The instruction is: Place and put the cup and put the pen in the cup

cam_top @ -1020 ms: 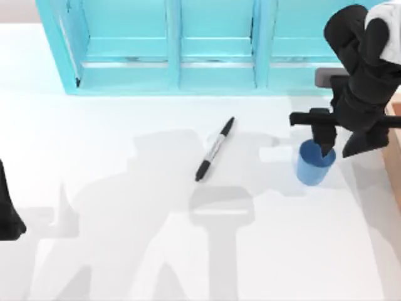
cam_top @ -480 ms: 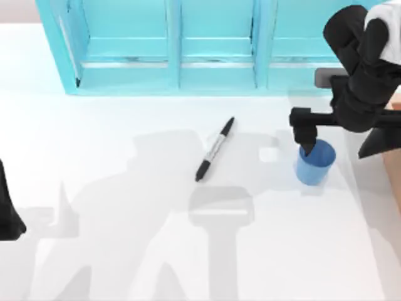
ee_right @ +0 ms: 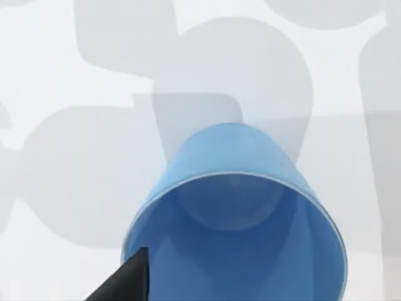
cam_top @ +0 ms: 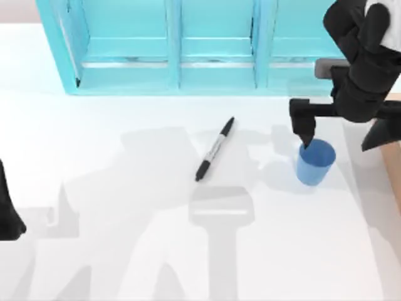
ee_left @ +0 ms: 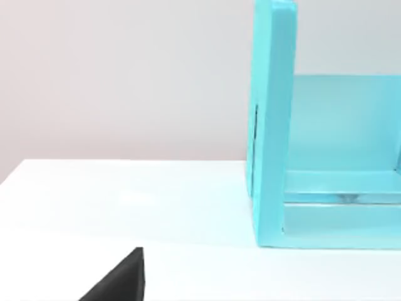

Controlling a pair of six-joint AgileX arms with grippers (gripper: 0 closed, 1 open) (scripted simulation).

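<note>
The blue cup (cam_top: 315, 163) stands upright on the white table at the right, its mouth facing up. My right gripper (cam_top: 342, 133) hovers just above it, open wide, with one fingertip (cam_top: 305, 133) over the cup's rim and the other off to the cup's right. In the right wrist view the cup (ee_right: 235, 207) sits directly below, empty inside, with a black fingertip (ee_right: 125, 281) at its rim. The black pen (cam_top: 215, 149) lies flat near the table's middle, left of the cup. My left arm (cam_top: 9, 213) is parked at the left edge.
A turquoise shelf unit (cam_top: 169, 63) spans the back of the table, and its side wall (ee_left: 274, 125) appears in the left wrist view. A wooden strip (cam_top: 395, 113) runs along the right edge. Open white tabletop lies between the pen and the cup.
My right gripper has spread its fingers off the cup and lifted slightly. The cup stays upright where it was set. Pen and left arm are unmoved.
</note>
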